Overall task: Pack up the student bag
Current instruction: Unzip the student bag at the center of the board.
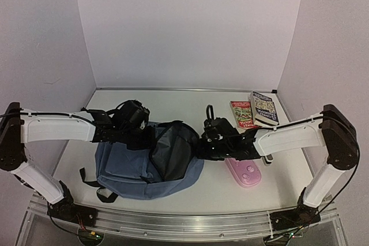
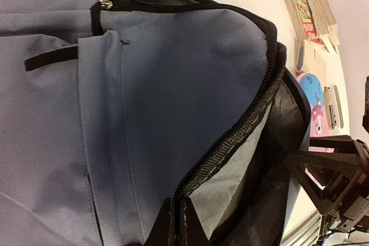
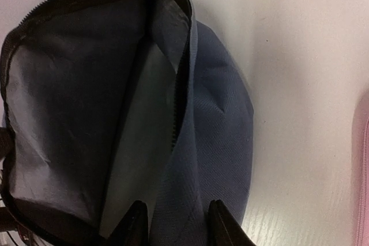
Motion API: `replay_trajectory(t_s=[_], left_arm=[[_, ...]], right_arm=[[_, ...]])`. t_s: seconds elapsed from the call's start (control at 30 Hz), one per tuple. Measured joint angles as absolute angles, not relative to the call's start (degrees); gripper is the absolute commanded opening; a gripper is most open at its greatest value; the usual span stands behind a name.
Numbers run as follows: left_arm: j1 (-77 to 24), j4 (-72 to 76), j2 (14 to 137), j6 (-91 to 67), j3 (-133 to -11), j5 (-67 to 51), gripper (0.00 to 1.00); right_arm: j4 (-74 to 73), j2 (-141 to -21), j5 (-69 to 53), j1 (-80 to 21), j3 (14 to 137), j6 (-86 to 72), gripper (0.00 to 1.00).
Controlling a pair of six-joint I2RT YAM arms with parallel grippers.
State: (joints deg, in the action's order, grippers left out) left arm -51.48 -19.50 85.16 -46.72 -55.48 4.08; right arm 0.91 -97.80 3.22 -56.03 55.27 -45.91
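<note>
The student bag is a slate-blue backpack lying on the table, its mouth gaping to show dark grey lining. My left gripper is shut on the zipper edge of the upper flap and holds that rim up. My right gripper is at the opposite side of the mouth. Its fingers stand apart, straddling the blue fabric of the lower rim, and are not visibly pinching it. In the left wrist view the right gripper shows beyond the bag's opening.
A pink pencil case lies just right of the bag, under my right arm. Two books sit at the back right. A small grey item lies beside the pencil case. White walls enclose the table.
</note>
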Motion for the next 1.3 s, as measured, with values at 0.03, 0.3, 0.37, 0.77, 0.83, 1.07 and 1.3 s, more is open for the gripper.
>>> replay_trajectory(t_s=[0.03,0.3,0.37,0.77,0.83,1.07,1.3], left_arm=[[-50.9,-19.5,84.3,-46.8,-54.7,4.4,0.00],[-43.0,-19.5,79.3,-48.0,-49.7,7.6,0.00],[-41.4,-19.5,77.7,-48.0,-49.7,8.6,0.00],[-35.6,-17.0,66.0,-53.1,-39.8,11.6,0.00],[-35.6,-16.8,66.2,-54.6,-37.7,11.2,0.00],[-35.6,-14.6,65.9,-60.5,-31.7,10.5,0.00],[-35.6,-14.9,64.9,-62.1,-31.4,10.6,0.00]], right_arm=[[0.9,-97.9,3.4,-56.0,55.4,-46.1,0.10],[0.7,-97.7,6.0,-54.7,56.3,-45.9,0.00],[0.6,-96.9,6.2,-53.4,56.2,-45.7,0.00],[0.3,-89.3,8.0,-48.1,52.0,-45.1,0.00],[0.0,-89.5,8.0,-48.2,51.4,-45.1,0.00],[0.3,-92.3,7.9,-48.2,51.3,-46.3,0.00],[0.6,-94.3,7.9,-47.8,51.3,-47.1,0.00]])
